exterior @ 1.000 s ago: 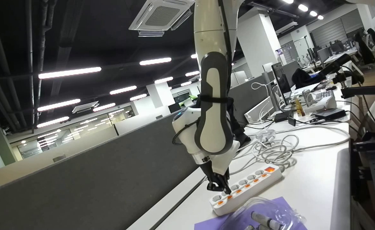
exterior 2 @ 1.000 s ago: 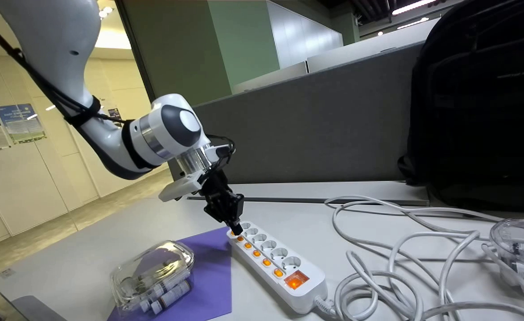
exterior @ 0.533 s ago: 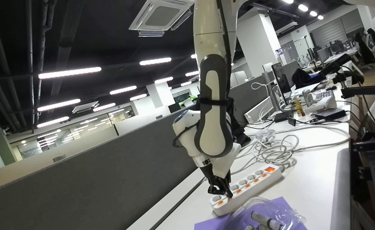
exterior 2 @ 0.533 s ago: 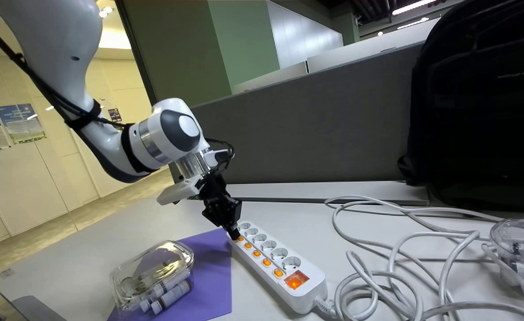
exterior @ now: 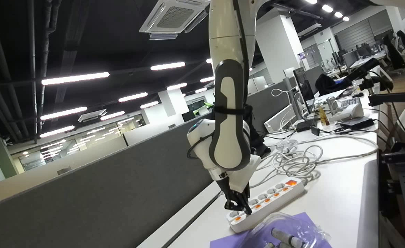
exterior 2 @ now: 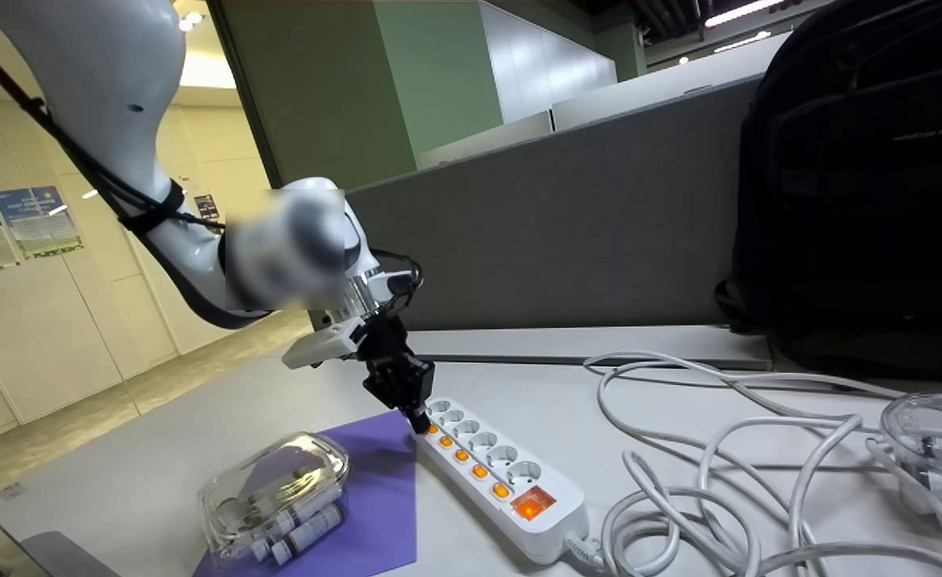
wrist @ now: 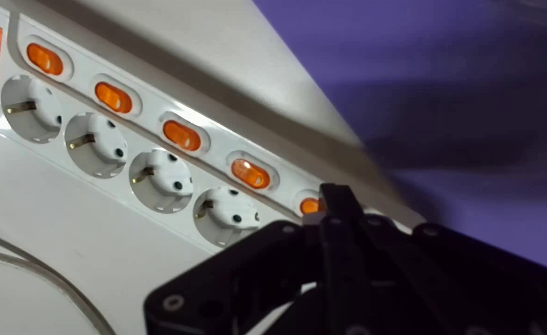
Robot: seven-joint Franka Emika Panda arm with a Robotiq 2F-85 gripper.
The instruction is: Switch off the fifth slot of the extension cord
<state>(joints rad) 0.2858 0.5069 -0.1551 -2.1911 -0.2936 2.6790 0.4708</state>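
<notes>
Toward the far left end of the long, narrow white plastic power strip (exterior 2: 475, 458), as it lies on the white desk (exterior 2: 535, 393) in an exterior view, I have just brought the black two-fingered gripper (exterior: 247, 210) down. It is drawn narrow, holding nothing, so it serves as a poker. Its tip stands at what I count as the fifth small orange oval switch (wrist: 309, 206), starting from the large red-orange rectangular main switch (exterior 2: 533, 504) at the near right end; the press seems to be the step in hand. Against a second ago the tip is lower, and in an exterior view it now hides that switch, which showed then. Since half a second ago I have barely moved, perhaps a sign of contact. Whether the switch has flipped I cannot tell.
</notes>
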